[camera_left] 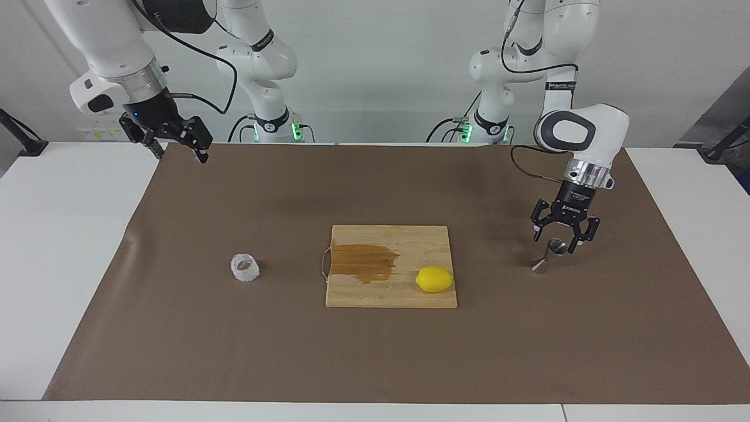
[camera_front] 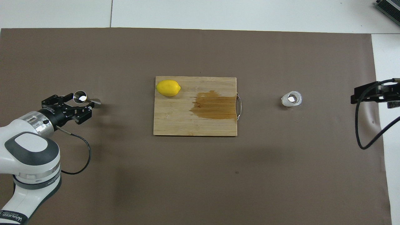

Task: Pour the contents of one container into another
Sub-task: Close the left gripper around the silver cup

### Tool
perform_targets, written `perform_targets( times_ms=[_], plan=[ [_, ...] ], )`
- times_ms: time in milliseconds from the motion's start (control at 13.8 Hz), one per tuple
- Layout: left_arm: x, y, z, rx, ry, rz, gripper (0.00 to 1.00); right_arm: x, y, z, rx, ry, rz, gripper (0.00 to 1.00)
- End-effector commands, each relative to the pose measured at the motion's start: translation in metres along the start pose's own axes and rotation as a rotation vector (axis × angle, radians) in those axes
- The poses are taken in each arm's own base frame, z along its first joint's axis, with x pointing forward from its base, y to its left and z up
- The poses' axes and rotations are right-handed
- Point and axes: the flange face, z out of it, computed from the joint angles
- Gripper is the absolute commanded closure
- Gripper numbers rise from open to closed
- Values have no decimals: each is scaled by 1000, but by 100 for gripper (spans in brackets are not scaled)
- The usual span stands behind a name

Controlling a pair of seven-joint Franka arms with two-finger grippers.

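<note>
The steel jigger (camera_left: 546, 257) (camera_front: 86, 98) stands on the brown mat toward the left arm's end of the table. My left gripper (camera_left: 555, 242) (camera_front: 78, 102) is lowered over it, open, one finger on each side of the upper cone. I cannot tell whether the fingers touch the steel. The bumpy clear glass cup (camera_left: 244, 267) (camera_front: 291, 98) sits upright on the mat toward the right arm's end, with nothing near it. My right gripper (camera_left: 180, 155) (camera_front: 362, 94) waits open and empty, raised over the mat's edge at the right arm's end.
A wooden cutting board (camera_left: 391, 296) (camera_front: 175, 125) lies mid-table between the two containers, with a dark wet stain and a wire handle at the cup's end. A yellow lemon (camera_left: 434, 279) (camera_front: 168, 87) rests on it. The brown mat (camera_left: 375, 357) covers most of the table.
</note>
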Motion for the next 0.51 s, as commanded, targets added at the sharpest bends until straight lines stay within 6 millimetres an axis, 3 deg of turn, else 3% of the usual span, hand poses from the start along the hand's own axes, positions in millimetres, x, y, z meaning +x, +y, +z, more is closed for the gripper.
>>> perform_targets(
  times_ms=[0, 435],
  plan=[
    [4, -3, -1, -16, 1, -19, 16, -2, 4, -3, -6, -1, -19, 0],
    [4, -2, -1, -17, 1, -20, 28, -2, 4, -3, -6, -1, -19, 0]
  ],
)
